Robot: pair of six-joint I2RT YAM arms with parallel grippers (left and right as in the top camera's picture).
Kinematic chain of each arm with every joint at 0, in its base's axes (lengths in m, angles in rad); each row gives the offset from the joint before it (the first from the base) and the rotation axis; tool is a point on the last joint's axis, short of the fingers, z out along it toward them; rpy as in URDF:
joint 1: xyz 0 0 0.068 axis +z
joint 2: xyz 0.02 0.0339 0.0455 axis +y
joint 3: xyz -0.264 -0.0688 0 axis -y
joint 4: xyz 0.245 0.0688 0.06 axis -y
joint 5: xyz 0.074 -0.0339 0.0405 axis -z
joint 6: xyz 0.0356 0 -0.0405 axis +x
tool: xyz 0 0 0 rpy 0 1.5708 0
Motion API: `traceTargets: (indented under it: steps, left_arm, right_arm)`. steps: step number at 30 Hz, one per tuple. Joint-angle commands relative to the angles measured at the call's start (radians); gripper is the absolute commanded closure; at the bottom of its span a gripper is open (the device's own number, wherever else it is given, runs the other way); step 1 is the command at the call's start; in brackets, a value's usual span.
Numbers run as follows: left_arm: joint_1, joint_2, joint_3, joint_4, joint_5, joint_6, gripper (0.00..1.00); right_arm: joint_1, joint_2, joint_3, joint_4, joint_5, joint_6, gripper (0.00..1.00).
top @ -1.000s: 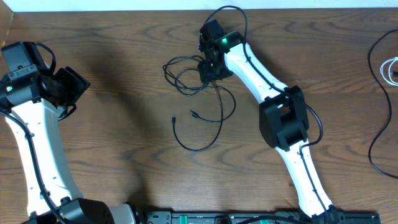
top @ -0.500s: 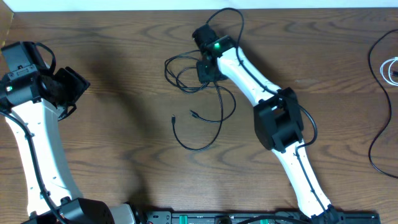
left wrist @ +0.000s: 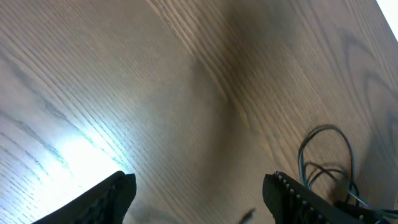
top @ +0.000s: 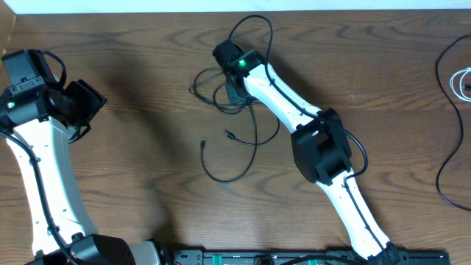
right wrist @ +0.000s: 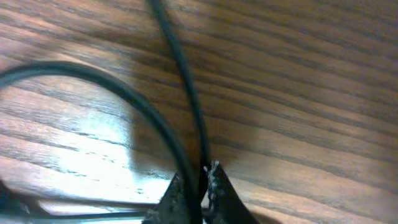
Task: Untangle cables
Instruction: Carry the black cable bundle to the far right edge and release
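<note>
A loose tangle of thin black cables (top: 243, 132) lies on the wooden table, left of centre toward the back. My right gripper (top: 232, 88) is down at the tangle's top end. In the right wrist view its jaws (right wrist: 198, 177) are shut on a black cable (right wrist: 180, 68) that runs up from between the tips, and a second strand curves off to the left. My left gripper (top: 85, 110) hovers at the far left, away from the tangle. It is open (left wrist: 199, 193) with only bare wood between its fingers, and the cables (left wrist: 323, 155) show off to its right.
A white cable (top: 464, 81) and a black cord (top: 445, 177) lie at the right edge of the table. The table's back edge runs along the top of the overhead view. The right arm (top: 324, 147) stretches diagonally across the middle.
My right gripper turned a little, almost in place, and shut on a black cable. The tangle's upper loops shifted left. The left arm stayed still.
</note>
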Motion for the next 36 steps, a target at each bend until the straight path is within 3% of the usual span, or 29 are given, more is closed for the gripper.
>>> traceTargets:
  steps: [1, 6, 13, 18, 26, 32, 36]
  left_arm:
    - [0.001, 0.01, 0.011, -0.006, -0.006, -0.005, 0.29]
    - [0.001, 0.01, 0.011, -0.007, -0.005, -0.005, 0.29]
    - [0.001, 0.01, 0.011, -0.013, -0.005, -0.005, 0.29]
    - [0.001, 0.01, 0.011, -0.014, -0.005, -0.005, 0.29]
    - [0.001, 0.01, 0.011, -0.013, -0.005, -0.005, 0.29]
    - [0.001, 0.01, 0.011, -0.013, -0.005, -0.005, 0.29]
    - [0.001, 0.01, 0.011, -0.013, -0.005, -0.005, 0.29]
  right_arm:
    - [-0.044, 0.06, -0.014, -0.029, -0.113, -0.046, 0.99]
    - [-0.116, 0.006, -0.009, -0.065, -0.251, -0.098, 0.99]
    - [-0.264, -0.216, -0.009, -0.085, -0.527, -0.269, 0.99]
    - [-0.409, -0.417, -0.009, -0.092, -0.644, -0.302, 0.99]
    - [-0.813, -0.703, -0.009, -0.086, -0.601, -0.301, 0.99]
    - [-1.128, -0.738, -0.009, -0.116, -0.551, -0.277, 0.99]
    - [-1.255, -0.719, -0.009, -0.155, -0.42, -0.277, 0.99]
